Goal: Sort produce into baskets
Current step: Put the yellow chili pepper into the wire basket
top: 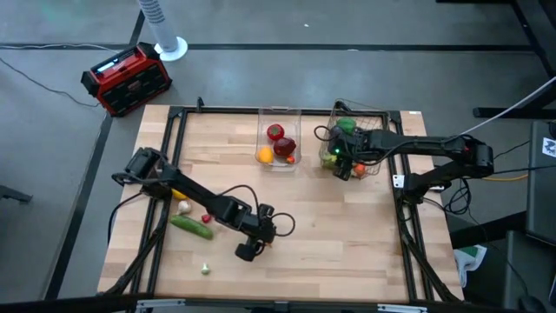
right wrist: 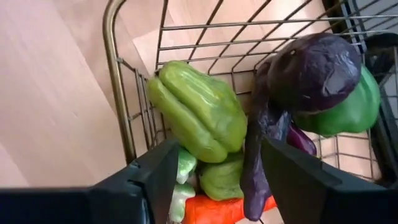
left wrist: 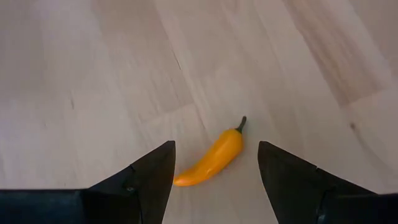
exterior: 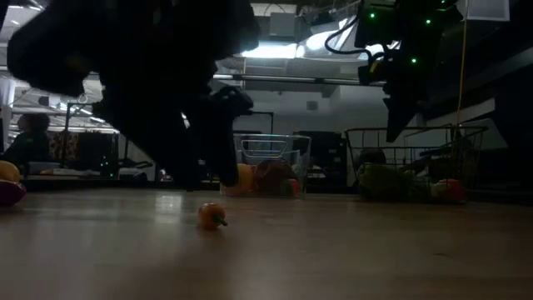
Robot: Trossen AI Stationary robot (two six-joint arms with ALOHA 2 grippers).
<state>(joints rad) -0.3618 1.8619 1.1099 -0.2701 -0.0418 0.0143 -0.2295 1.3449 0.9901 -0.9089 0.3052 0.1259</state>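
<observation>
Between left pincer (left wrist: 214,177) fingers: orange chili (left wrist: 211,159)

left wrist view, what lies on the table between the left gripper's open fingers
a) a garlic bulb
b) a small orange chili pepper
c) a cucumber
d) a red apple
b: the left wrist view shows a small orange chili pepper with a dark stem lying on the wooden table, between the spread fingers of the left gripper, not gripped.
</observation>
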